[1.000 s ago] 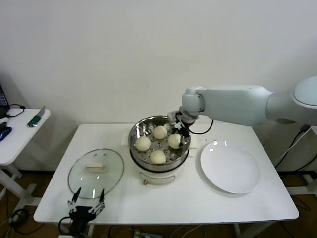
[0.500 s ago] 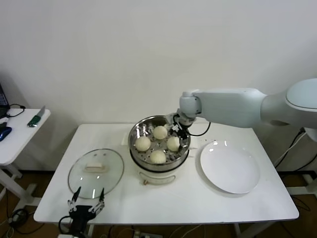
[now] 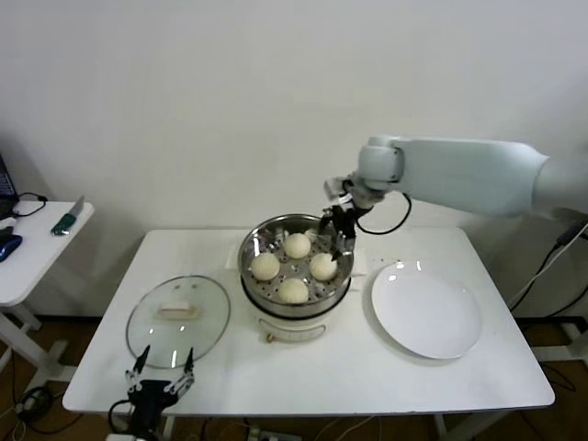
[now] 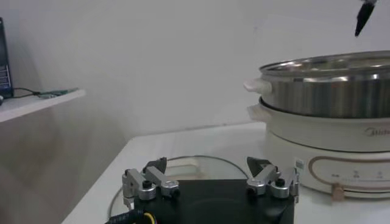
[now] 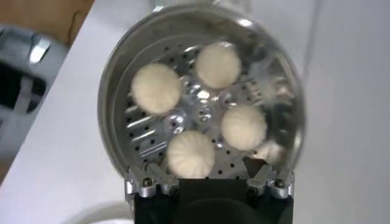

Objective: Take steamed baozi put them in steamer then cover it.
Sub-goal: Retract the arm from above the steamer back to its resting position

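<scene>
Several cream-white baozi (image 3: pixel 297 245) lie in the shiny steamer (image 3: pixel 253 246) on its white pot base (image 3: pixel 294 328) at the table's middle. In the right wrist view they rest on the perforated bottom (image 5: pixel 201 112); one baozi (image 5: pixel 191 153) is just below the jaws. My right gripper (image 3: pixel 336 225) hovers open and empty above the steamer's right rim (image 5: pixel 205 170). The glass cover (image 3: pixel 177 317) with its cream handle (image 3: pixel 175 310) lies flat on the table left of the steamer. My left gripper (image 3: pixel 161 381) stands open at the table's front edge, just short of the cover (image 4: pixel 183 165).
A bare white plate (image 3: pixel 425 310) lies right of the steamer. A small white side table (image 3: pixel 37 243) with tools stands to the far left. In the left wrist view the steamer wall (image 4: pixel 329 91) rises beyond the cover.
My right gripper opened, left a baozi on the steamer's right side, and rose up and back from the basket. The left arm stayed still.
</scene>
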Available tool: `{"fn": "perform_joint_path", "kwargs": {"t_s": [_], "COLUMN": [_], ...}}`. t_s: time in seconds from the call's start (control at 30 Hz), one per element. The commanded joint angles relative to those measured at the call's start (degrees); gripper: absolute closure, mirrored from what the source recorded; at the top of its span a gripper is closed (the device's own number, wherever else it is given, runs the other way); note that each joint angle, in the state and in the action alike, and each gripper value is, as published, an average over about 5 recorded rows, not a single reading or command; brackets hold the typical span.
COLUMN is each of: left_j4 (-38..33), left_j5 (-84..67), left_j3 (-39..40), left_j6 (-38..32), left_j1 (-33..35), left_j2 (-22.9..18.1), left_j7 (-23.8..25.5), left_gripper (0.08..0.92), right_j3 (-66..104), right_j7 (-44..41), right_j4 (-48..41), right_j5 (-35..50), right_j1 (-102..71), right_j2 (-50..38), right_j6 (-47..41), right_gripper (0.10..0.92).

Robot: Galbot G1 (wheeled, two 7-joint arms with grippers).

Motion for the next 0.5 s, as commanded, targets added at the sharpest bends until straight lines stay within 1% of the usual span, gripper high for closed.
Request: {"fn": "perform_joint_path", "kwargs": {"t_s": [0.03,0.17,0.23,0.37,0.5], "left_j4": [0.0,0.0,0.0,0.1,0.1], "left_j5": [-1.6,-2.4,-2.2,-2.2,-4.1], "left_j3": [0.4,0.9,1.1,1.4,1.7], "left_j6": [0.1,0.4,0.8,1.8,2.3], "left_j1": [0.0,-0.2,-0.6,-1.3,-1.1], "left_j2": [0.2,1.2,1.8,2.9,4.1], "left_j7": [-1.1,-1.5,-1.4,-1.3,-1.5], "left_gripper": [0.177,0.177,0.177,0.177,0.177], "right_j3": [20.7,34.8,40.9,55.0,71.0], "right_j7": [24.2,32.6,35.4,39.6,41.3], "right_j4": [4.3,8.3,10.2,14.1,17.2], "right_j5": [5.5,2.9,1.3,-1.8,-6.8], "right_j1": [-9.6,-21.1,-26.6,-40.2,-57.7], "right_j2": [-16.9,-23.1,-25.8,-30.6,-33.8], "right_j6": [0.9,0.4,0.5,1.1,3.0], "right_gripper": [0.203,0.203,0.203,0.203,0.203]}}
